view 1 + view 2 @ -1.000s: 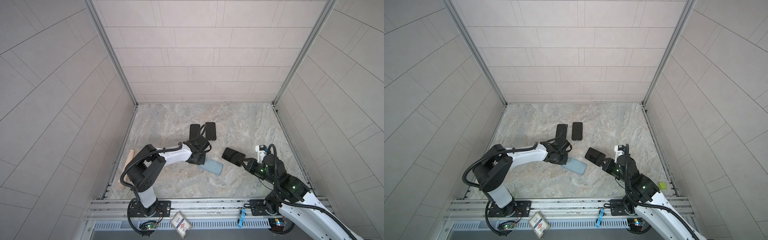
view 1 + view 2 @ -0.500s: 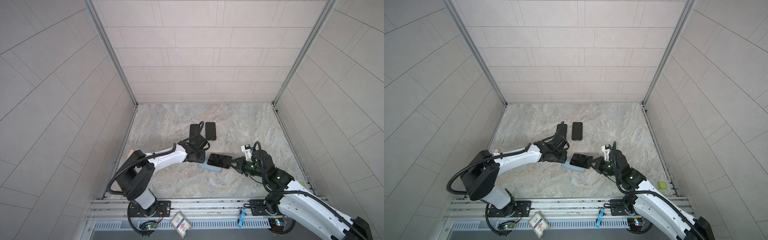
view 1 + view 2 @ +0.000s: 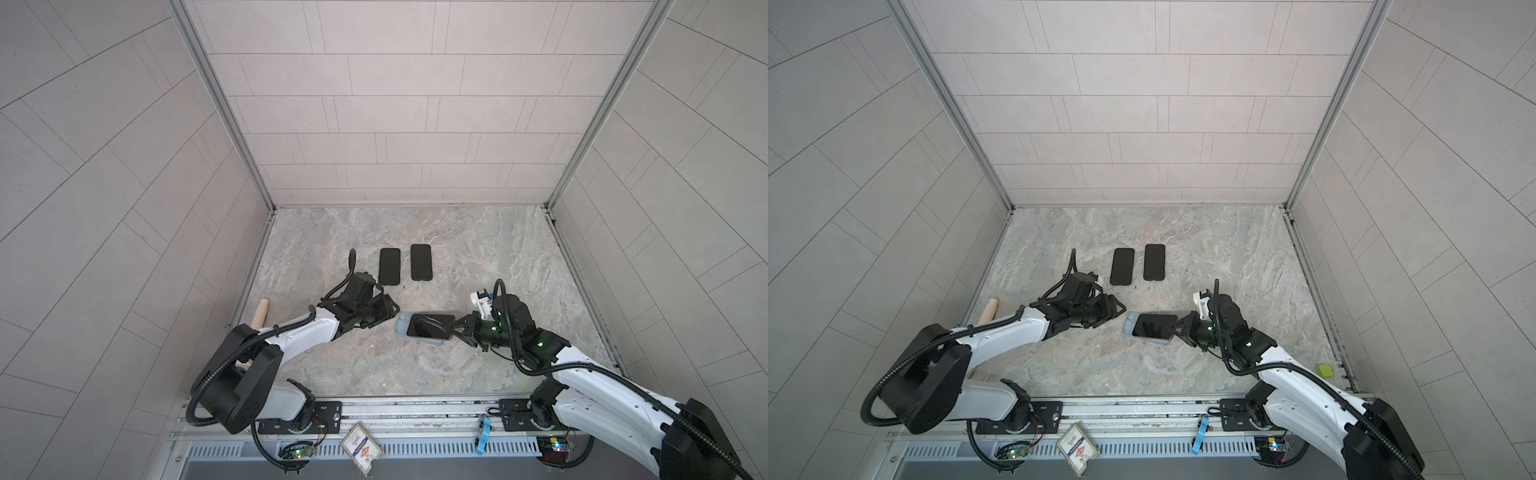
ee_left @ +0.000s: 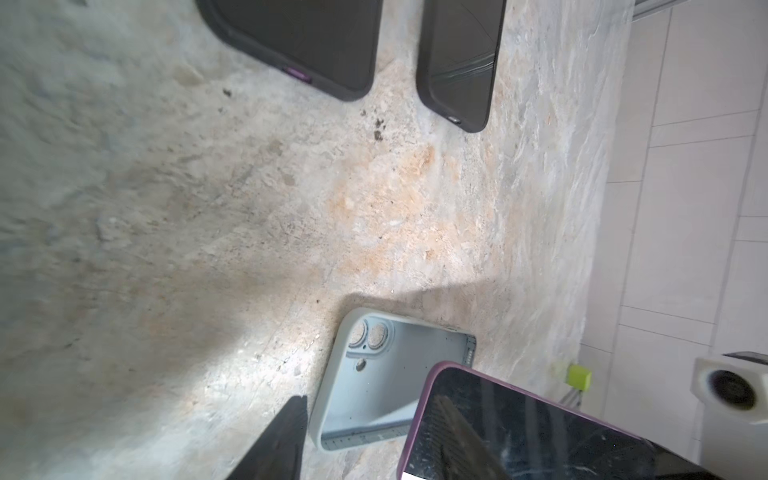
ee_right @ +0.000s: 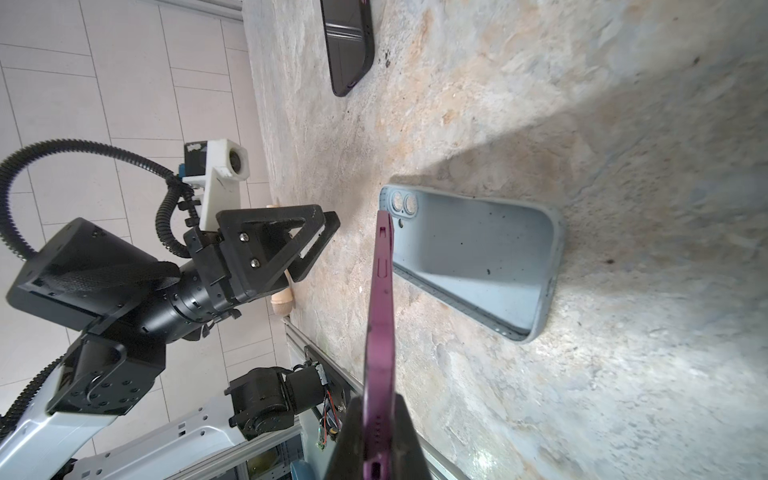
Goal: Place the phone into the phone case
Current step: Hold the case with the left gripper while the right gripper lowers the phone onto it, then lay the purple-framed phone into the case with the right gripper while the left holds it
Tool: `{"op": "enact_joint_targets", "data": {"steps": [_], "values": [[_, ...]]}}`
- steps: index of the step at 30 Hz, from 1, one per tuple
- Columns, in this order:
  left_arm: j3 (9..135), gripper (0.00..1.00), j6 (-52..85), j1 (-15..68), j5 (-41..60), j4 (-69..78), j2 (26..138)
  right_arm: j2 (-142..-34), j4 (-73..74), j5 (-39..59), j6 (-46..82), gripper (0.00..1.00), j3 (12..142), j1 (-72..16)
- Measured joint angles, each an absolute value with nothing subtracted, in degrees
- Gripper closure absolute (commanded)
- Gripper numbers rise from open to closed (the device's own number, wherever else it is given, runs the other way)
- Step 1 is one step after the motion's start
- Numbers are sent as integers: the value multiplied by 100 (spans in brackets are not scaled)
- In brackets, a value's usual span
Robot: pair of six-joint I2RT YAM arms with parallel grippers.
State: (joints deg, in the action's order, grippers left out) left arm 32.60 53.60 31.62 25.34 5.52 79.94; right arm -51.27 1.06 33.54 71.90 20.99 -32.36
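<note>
Since a second ago, my left fingers [image 5: 257, 237] have let go of the pale blue phone case [image 3: 401, 322] and now stand spread just beside its camera end. My right fingers [image 5: 353, 444] pinch the phone [image 3: 428, 326] by one short end, holding it low over the open case on the desk [image 3: 374, 365].

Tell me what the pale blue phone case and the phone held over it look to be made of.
The phone case: matte pale blue with soft rounded rims and no glare, so probably silicone or soft plastic. The phone: glossy black front that mirrors its surroundings, likely glass; its purple side band has a satin sheen, perhaps anodised metal, though plastic is possible.
</note>
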Motion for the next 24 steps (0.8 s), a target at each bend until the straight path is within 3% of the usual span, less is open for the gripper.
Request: {"op": "enact_joint_targets", "data": {"steps": [11,24], "values": [[3059,45,5977,3140,3258,1962,8479,-5896,655,3446,7050,100,2115,-3236],[3059,44,5649,3140,3129,1236,8425,-6208,810,3461,6925,100,2231,-3199]]}}
